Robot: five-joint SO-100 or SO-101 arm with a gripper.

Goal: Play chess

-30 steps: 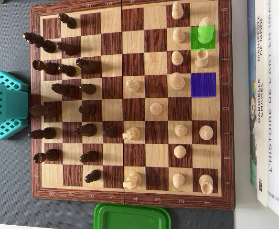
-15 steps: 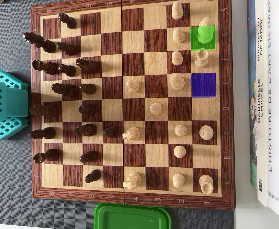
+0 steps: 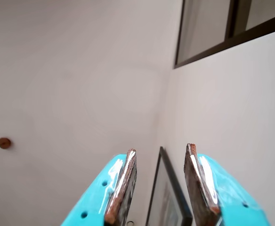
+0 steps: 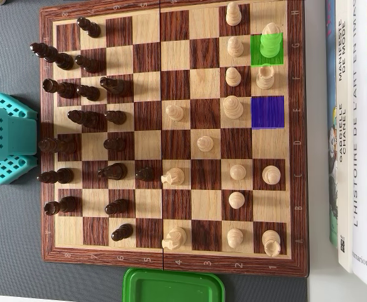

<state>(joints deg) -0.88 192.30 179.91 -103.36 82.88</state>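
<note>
overhead view, left to right: teal arm [image 4: 6, 138] parked off the left edge of the chessboard [image 4: 171, 261], over the grey desk [image 4: 10, 251]. dark pieces [image 4: 86, 117] crowd the left columns. light pieces [image 4: 233, 108] spread over the middle and right half. a green-tinted square [image 4: 257, 58] near the top right has a light piece [image 4: 271, 33] standing on it; a blue-tinted square [image 4: 268, 112] lower in the same column is bare, with a light rook-like piece [image 4: 265, 77] on the square between them. green lid [image 4: 174, 286] sits just below the board's bottom edge. books [image 4: 356, 132] lie right of the board.

wrist view: end effector [image 3: 158, 157] points up at pale walls, teal fingers [image 3: 123, 186] with dark pads set apart, a clear gap between them, nothing gripped. a dark picture frame [image 3: 168, 188] shows in the gap, a window frame [image 3: 222, 33] at top right, a small round brown knob [image 3: 4, 142] at far left.
</note>
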